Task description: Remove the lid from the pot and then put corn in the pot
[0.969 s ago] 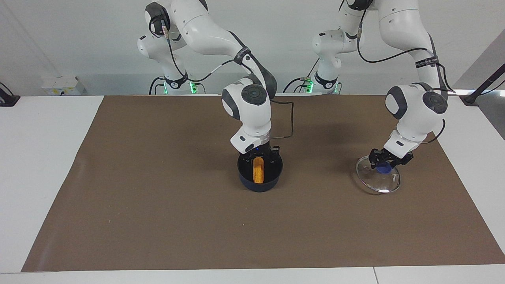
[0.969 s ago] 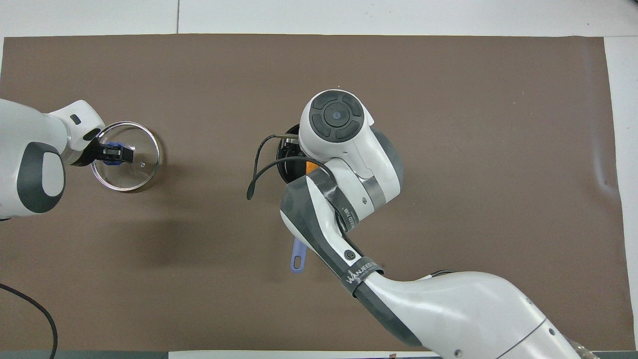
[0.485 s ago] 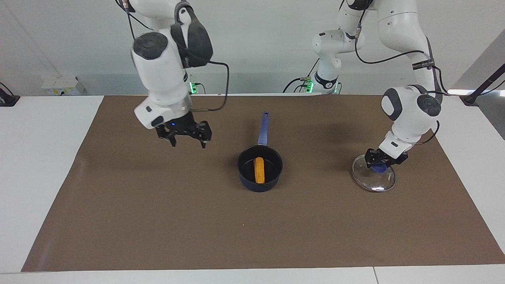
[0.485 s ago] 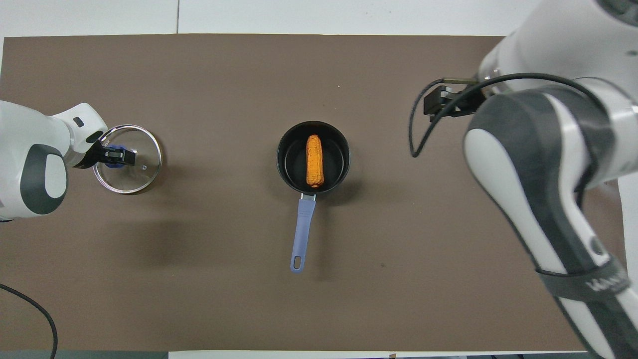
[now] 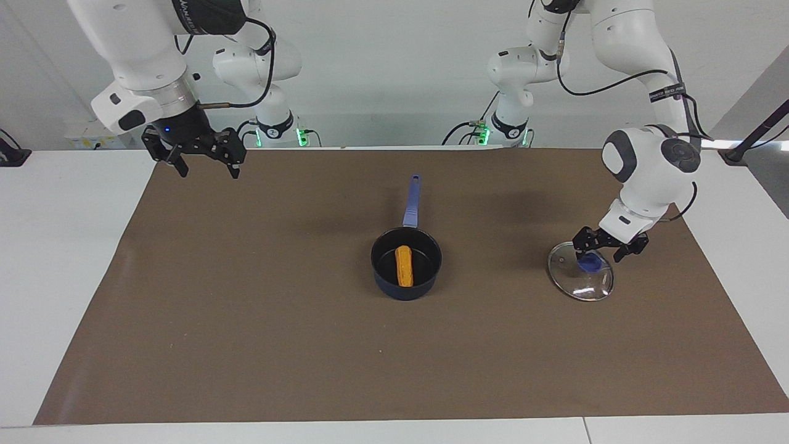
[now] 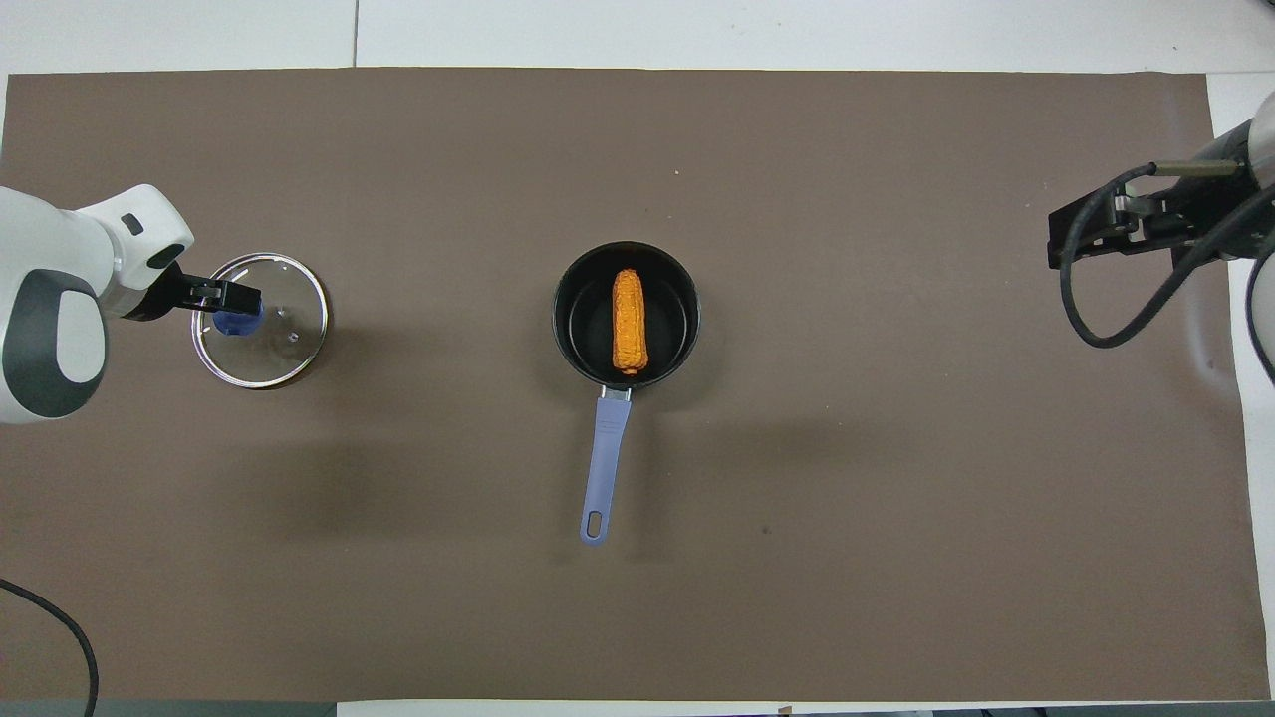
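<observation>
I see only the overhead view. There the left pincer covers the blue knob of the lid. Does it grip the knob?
Observer: No. In the facing view the left pincer is open, its fingertips apart and not closed on the knob. The lid lies on the mat.
Operator: And the right pincer? I see it only at the edge.
Observer: The right pincer hangs high over the mat's edge at the right arm's end, open and empty.
Operator: Is the corn down inside the pot?
Observer: Yes, the corn lies on the bottom of the pot, below its rim.
</observation>
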You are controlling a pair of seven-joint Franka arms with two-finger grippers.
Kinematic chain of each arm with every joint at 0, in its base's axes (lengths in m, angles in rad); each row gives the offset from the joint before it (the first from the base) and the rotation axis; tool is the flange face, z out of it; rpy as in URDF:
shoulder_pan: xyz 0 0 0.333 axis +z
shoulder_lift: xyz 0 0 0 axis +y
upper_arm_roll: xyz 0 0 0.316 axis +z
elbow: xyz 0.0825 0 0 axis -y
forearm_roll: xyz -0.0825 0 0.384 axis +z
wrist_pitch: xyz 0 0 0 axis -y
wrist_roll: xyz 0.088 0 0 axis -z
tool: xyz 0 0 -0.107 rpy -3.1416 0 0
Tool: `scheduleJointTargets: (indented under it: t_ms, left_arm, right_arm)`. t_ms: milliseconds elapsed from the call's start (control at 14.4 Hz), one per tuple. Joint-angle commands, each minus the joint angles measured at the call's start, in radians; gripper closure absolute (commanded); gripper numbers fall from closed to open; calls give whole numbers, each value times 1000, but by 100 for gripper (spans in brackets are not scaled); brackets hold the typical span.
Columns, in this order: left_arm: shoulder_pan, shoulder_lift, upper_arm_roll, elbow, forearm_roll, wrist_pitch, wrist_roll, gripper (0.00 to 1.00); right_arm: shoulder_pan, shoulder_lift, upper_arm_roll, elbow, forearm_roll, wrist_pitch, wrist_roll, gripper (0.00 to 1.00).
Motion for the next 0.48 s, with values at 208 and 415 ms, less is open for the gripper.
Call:
scheduleJointTargets:
  t_ms: [208,415]
  left_arm:
    - [-33,-88,-2,220,0,-337,-17,0]
    - [-36,-183,-8,214,-2,-423,-119,0]
  right_arm:
    - [-45,-105,-18,-205,-21,74,-95,0]
    - [-62,-128,-18,-246,-26,108,-101,0]
